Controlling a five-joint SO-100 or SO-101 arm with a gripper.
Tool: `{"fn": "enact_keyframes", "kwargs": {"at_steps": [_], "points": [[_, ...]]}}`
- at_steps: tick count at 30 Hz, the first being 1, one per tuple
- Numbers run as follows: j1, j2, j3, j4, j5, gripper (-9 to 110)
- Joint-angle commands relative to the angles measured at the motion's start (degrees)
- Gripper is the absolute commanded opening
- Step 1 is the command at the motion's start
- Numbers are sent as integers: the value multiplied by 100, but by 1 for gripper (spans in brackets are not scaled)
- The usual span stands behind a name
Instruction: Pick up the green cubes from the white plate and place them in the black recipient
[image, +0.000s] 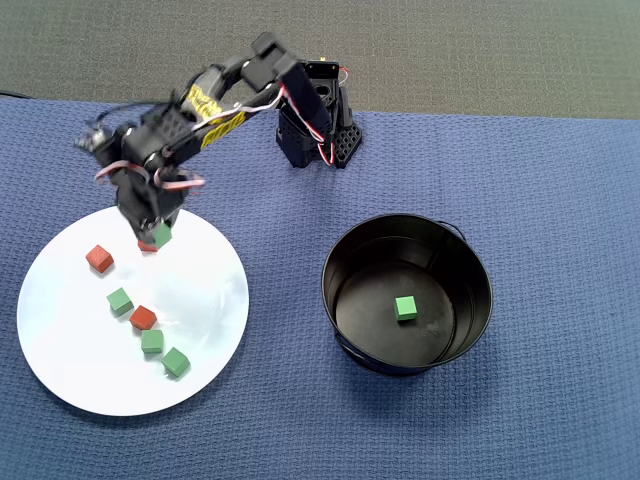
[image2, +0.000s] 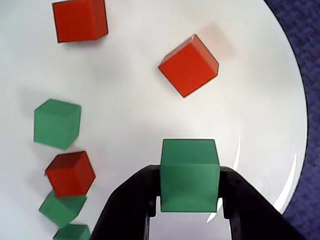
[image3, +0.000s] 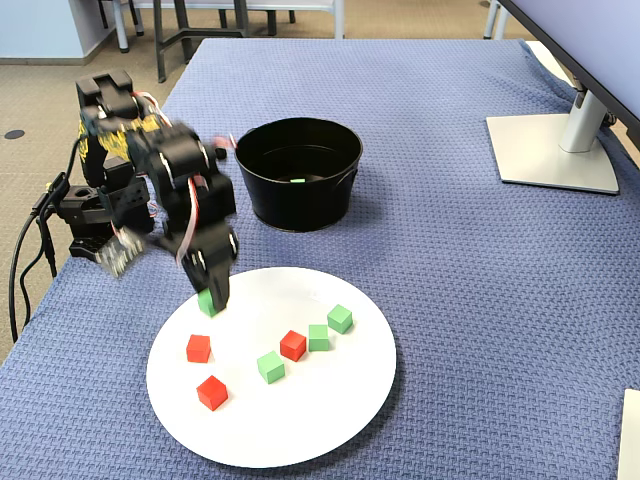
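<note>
Clamped between the two black fingers of the tool (image2: 189, 200), a green cube (image2: 189, 181) fills the bottom of the wrist view, held square to the jaws with one flat face toward the camera; being a cube, it has no long axis. It sits over the white plate (image2: 125, 100), near the plate's rim on the arm's side.

Taking the plate as landmark in the overhead view, from left to right on it: a red cube (image: 99, 259), a green cube (image: 120, 301), a second red cube (image: 143, 318) touching or just beside another green cube (image: 152, 341), then a green cube (image: 176, 362) turned slightly askew. The held cube (image: 161, 235) hangs above the plate's upper part.

Well to the right of the plate on the blue-clothed counter (image: 560, 200) stands the black recipient (image: 470, 262), upright, with one green cube (image: 405, 307) on its bottom.
</note>
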Motion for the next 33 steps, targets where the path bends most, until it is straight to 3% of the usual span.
{"fn": "enact_keyframes", "kwargs": {"at_steps": [1,6,13,24,30,31,33], "points": [[-299,1081,-193,352,62,0],[-914,1986,-211,738,396,0],[-2637,2628,-176,765,1151,0],[-5695,2962,993,-255,2030,0],[-6732,2848,1477,-905,2373,0],[-6838,2804,1415,-940,2435,4],[-7022,2760,1283,-967,2303,24]]}}
